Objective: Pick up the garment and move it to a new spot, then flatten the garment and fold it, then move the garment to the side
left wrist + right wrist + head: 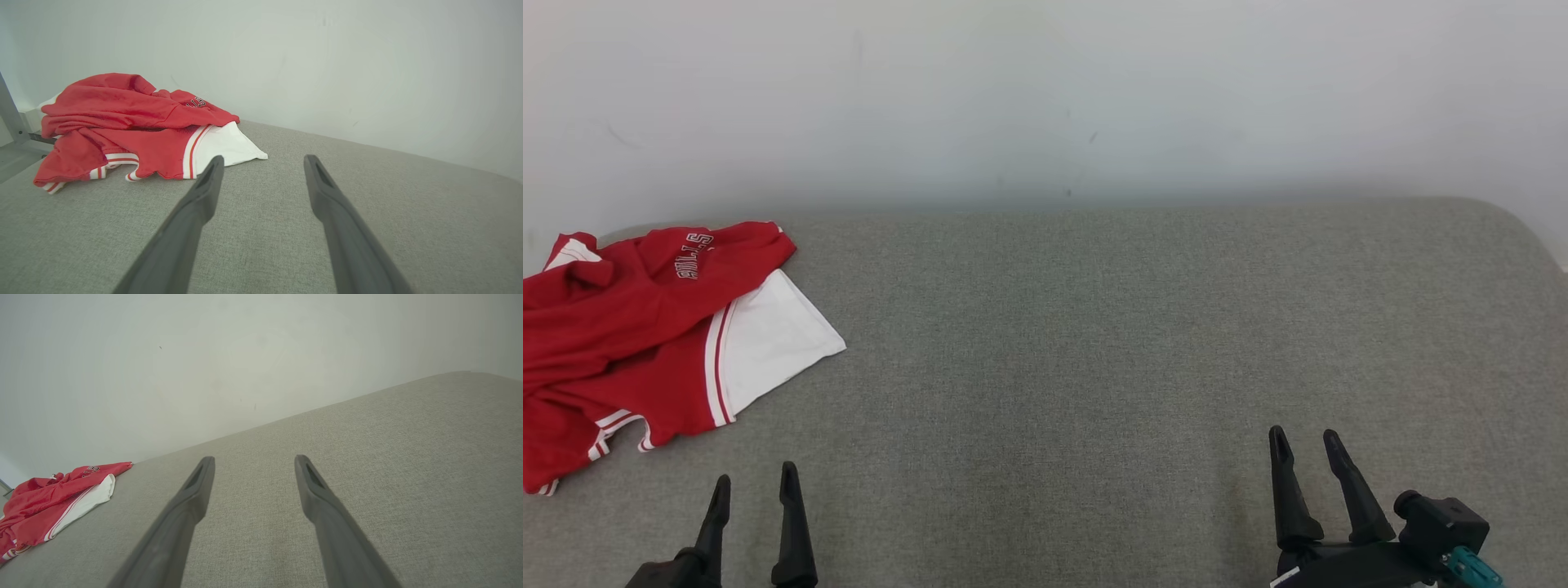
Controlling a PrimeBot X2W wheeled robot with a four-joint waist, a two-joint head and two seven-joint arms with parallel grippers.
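The shirt [645, 327] is red and white. It lies in a crumpled heap at the far left of the grey table [1094, 327], close to the wall [1045, 98]. The left claw [755, 475] is near the shirt's front edge but apart from it, with its two fingers spread wide. The right claw [1304, 433] is well away on the right, over bare table, and its fingers are spread wide too.
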